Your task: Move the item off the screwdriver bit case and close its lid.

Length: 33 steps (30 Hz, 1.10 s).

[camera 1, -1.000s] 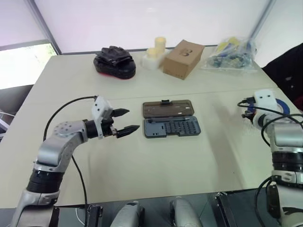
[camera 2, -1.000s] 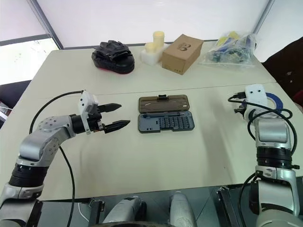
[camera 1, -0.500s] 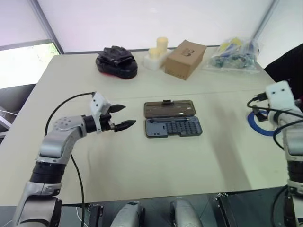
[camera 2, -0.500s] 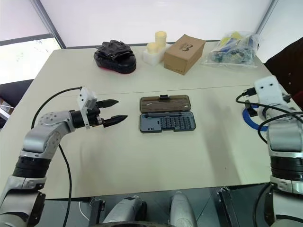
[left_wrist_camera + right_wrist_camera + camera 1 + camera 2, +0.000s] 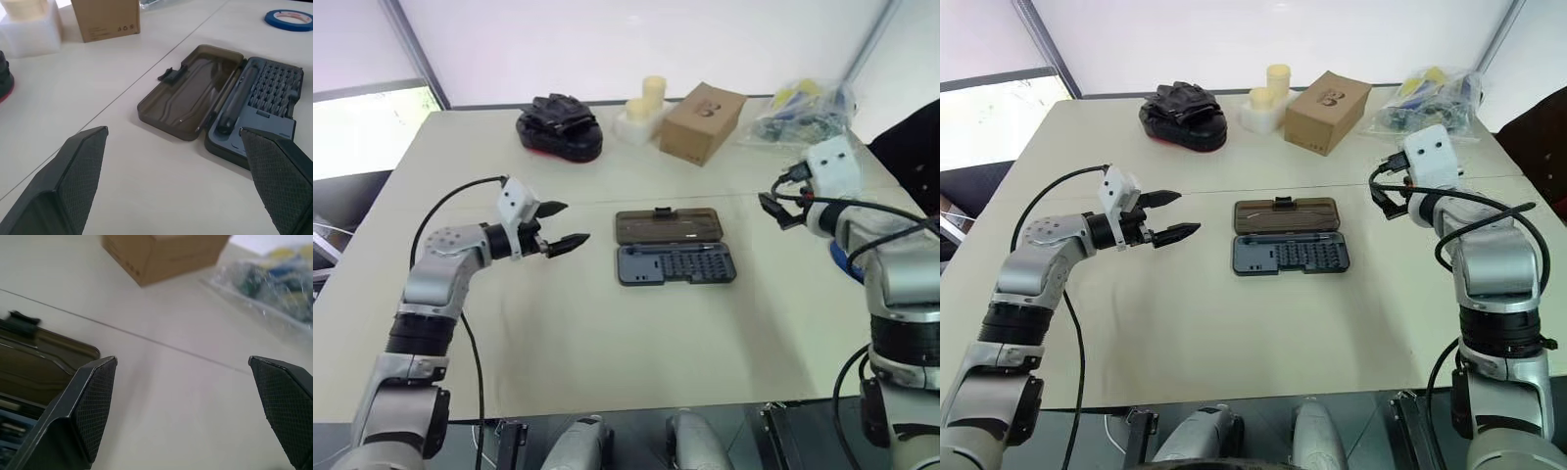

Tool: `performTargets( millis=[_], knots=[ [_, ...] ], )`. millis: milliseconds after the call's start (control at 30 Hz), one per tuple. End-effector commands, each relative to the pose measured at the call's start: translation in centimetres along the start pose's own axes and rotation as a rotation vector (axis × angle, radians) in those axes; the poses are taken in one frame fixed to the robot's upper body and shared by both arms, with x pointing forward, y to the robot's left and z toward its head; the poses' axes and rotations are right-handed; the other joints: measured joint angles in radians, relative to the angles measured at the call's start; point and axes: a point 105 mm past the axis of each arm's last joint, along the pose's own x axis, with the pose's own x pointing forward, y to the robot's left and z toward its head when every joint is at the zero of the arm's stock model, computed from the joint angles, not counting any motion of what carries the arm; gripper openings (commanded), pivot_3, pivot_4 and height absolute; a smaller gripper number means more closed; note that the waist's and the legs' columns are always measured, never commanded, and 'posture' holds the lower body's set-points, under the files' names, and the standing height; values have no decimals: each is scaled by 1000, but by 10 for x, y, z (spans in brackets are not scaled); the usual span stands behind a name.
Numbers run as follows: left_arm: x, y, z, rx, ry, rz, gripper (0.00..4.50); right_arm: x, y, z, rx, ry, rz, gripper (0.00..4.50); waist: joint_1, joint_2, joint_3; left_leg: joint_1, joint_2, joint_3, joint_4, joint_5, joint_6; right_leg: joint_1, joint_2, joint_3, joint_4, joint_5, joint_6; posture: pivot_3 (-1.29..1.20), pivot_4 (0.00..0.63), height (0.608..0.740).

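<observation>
Case: lies flat mid-table, hinged open; dark grey tray w/ rows of bits nearer the robot, nothing resting on it, so the clearing step reads as done.
Lid: smoky-brown half folded flat on the table on the far side of the tray, latch tab at its far long edge; not yet swung over, so closing is the step left.
Tape: blue ring lying flat on the table, well apart from the case on the robot's right; put there it can't block the lid's swing. In the left eye view just a blue sliver shows behind the right arm.
Left claw: fingers spread, nothing between them; hovers beside the case's left end, apart from it, pointing toward it. Judged: placed to steady the case or lift the lid edge.
Right claw: fingers spread wide, empty; held above the table to the right of the case, aimed toward the lid's right end. Judged: a free claw lined up for the flip.
Table: pale, bare around the case, giving both arms room.
Far edge: cardboard box, black gloves, plastic bag; all well apart from the case, not involved.
Risk (judged): light case may slide if the lid is pushed w/o the tray being held.
</observation>
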Motion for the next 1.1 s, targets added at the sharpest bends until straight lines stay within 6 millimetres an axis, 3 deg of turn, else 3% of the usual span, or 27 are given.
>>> performTargets(
  millis=[33,200,400,533,833,933,1100],
  knots=[
    [-4,-6,9,35,-28,3,4500,-1,-19,0,29,-17,-43,4433,-5,0,0,0,0,0,-1,0,0,0,0,0,0,0,0,0,150,740],
    [-3,-16,3,24,-10,-16,4500,32,-2,-17,166,32,93,4433,-12,0,0,1,2,1,-1,0,0,0,1,0,0,0,0,0,150,740],
    [-8,-29,0,30,26,-65,4500,66,31,8,182,13,240,4433,-29,0,0,1,2,2,-1,0,0,-1,1,1,1,0,0,0,150,740],
    [-12,-39,0,32,42,-86,4500,80,45,10,192,46,290,4433,-33,0,0,1,2,1,-2,0,0,-1,1,0,1,0,0,0,150,740],
    [-17,-43,0,25,45,-42,4500,99,91,-25,143,246,404,4433,-34,0,0,0,2,1,-1,0,0,-1,1,0,1,0,0,0,150,740],
    [-17,-44,1,26,42,-36,4500,102,99,-37,112,285,412,3542,-35,0,0,1,2,0,0,0,0,0,1,0,1,0,0,0,150,740],
    [-16,-46,0,27,35,-27,4500,103,107,-56,88,347,415,1046,-40,0,0,2,2,0,-1,0,0,1,2,0,1,0,0,0,150,740]
  ],
)
